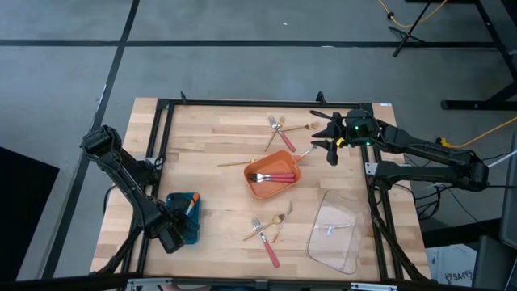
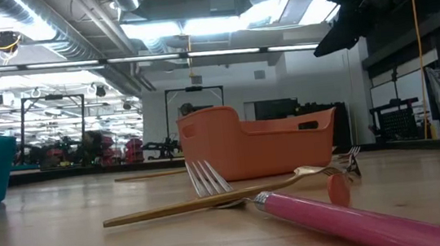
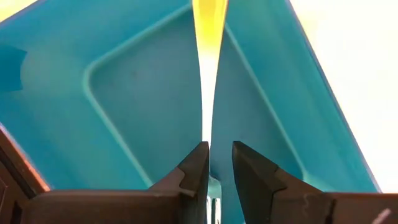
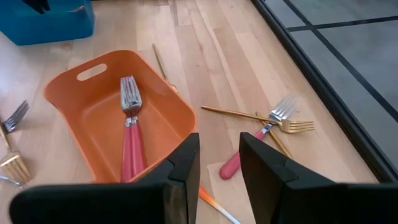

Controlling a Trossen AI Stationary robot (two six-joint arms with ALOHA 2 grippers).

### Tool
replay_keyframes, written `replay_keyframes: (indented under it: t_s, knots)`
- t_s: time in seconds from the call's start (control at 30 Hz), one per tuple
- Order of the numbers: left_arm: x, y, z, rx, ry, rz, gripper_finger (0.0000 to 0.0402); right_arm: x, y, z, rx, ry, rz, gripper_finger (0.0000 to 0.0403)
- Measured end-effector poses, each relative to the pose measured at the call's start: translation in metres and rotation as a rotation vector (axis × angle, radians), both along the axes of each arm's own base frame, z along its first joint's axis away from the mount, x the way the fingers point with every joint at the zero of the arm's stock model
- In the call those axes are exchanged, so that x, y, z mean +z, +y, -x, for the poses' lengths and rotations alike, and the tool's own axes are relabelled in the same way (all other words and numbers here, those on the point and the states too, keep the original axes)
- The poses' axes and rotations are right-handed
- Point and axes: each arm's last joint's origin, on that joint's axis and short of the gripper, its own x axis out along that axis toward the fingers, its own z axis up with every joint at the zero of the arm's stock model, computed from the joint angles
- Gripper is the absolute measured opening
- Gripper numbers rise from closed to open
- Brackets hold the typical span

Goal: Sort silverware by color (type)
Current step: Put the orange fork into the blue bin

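Observation:
My left gripper (image 1: pixel 174 233) hangs over the blue tray (image 1: pixel 184 218). It is slightly open around an orange-handled fork (image 3: pixel 208 56), whose handle (image 1: pixel 193 208) reaches out over the tray floor. My right gripper (image 4: pixel 217 165) is open and empty. It hovers above the table's far right part (image 1: pixel 331 137), beside the orange tray (image 1: pixel 273 174). Pink-handled forks (image 4: pixel 127 140) lie in that tray. Loose on the table are a pink-handled fork (image 4: pixel 258 140), gold forks (image 4: pixel 289 124) and an orange-handled fork (image 4: pixel 214 200) by the right gripper. A pink-handled fork (image 1: pixel 265 241) and a gold fork (image 1: pixel 275 221) lie near the front edge. My left gripper has the orange-handled fork's thin silver neck (image 3: pixel 211 158) running between its fingers and along them. The neck lies close against one finger (image 3: pixel 198 168). Blue tray floor shows between the neck and the other finger (image 3: pixel 252 171). Whether a finger touches the fork, I cannot tell.
A clear plastic tray (image 1: pixel 334 230) sits at the table's near right, and a long gold piece (image 1: pixel 234 163) lies left of the orange tray. The black frame rail (image 1: pixel 376 182) runs along the right edge. Bare wood lies between the blue and orange trays.

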Motion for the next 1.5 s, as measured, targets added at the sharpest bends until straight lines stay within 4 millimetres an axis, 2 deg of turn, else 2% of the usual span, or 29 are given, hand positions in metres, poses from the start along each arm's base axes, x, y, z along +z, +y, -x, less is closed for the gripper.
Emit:
replay_keyframes:
  t_s: [0.17,0.43,0.7,0.83,0.93,1.13,1.5]
  knots:
    - [0.005,-0.003,-0.002,-0.004,-0.012,0.015,0.0064,0.001,0.000,0.000,-0.006,-0.005,0.006,0.0101]
    - [0.023,-0.012,-0.011,-0.053,-0.071,0.047,0.0064,0.005,-0.001,-0.002,-0.004,-0.032,0.021,0.0101]
    - [0.041,-0.013,-0.024,-0.150,-0.274,-0.121,0.0064,0.030,-0.007,-0.016,0.067,-0.025,0.094,0.0101]
    - [0.042,-0.004,-0.033,-0.134,-0.309,-0.188,0.0064,0.031,-0.013,-0.029,0.093,0.066,0.087,0.0101]
    - [0.043,0.005,-0.042,-0.139,-0.323,-0.242,0.0064,0.024,-0.018,-0.040,0.119,0.156,0.073,0.0101]
    - [0.044,0.024,-0.062,-0.194,-0.310,-0.309,0.0064,-0.007,-0.027,-0.060,0.175,0.335,0.054,0.0101]
    - [0.047,0.047,-0.090,-0.326,-0.313,-0.362,0.0064,-0.055,-0.037,-0.076,0.244,0.604,0.066,0.0101]
